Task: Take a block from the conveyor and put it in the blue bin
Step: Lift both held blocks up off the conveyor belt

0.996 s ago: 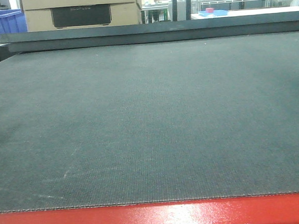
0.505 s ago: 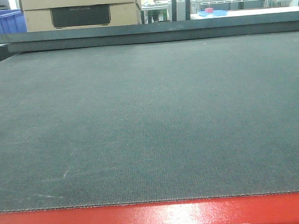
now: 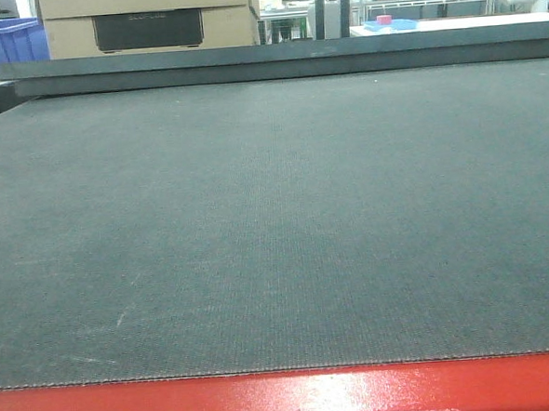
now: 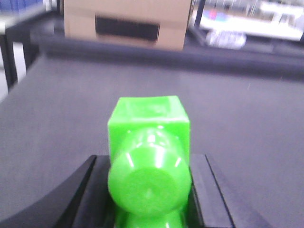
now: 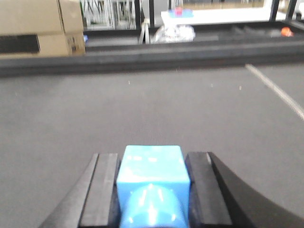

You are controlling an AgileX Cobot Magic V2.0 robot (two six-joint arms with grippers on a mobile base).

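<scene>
left gripper (image 4: 148,164): clamped on a bright green plastic block (image 4: 147,123). Black fingers (image 4: 80,194) press both flanks, with no gap visible.
right gripper (image 5: 152,164): clamped the same way on a light blue plastic block (image 5: 152,166), with the finger pads (image 5: 102,190) tight against its sides.
block location: both blocks are off the belt and in the jaws, each dead ahead at 12 o'clock in its own wrist view.
block axis: cube end points away and the rounded knob faces the camera, so I judge the long axis runs toward 12 o'clock, in line with the fingers.
conveyor belt (image 3: 276,224): dark grey-green woven surface edged by a glossy red metal frame (image 3: 286,400) at 6 o'clock. No block lies on it in the front view.
blue plastic bin (image 3: 3,40): at about 10 o'clock in the front view, beyond the far belt edge and just left of the brown cardboard box (image 3: 146,18).
key relation: the bin lies far-left of the belt, so the left arm is probably nearer and the green block should go in first.
hidden: neither arm shows in the front view. The bin is cut off by the frame edge and its opening is not visible. Both wrist views are blurred and crop the lower part of each block. Height above the belt cannot be told.
</scene>
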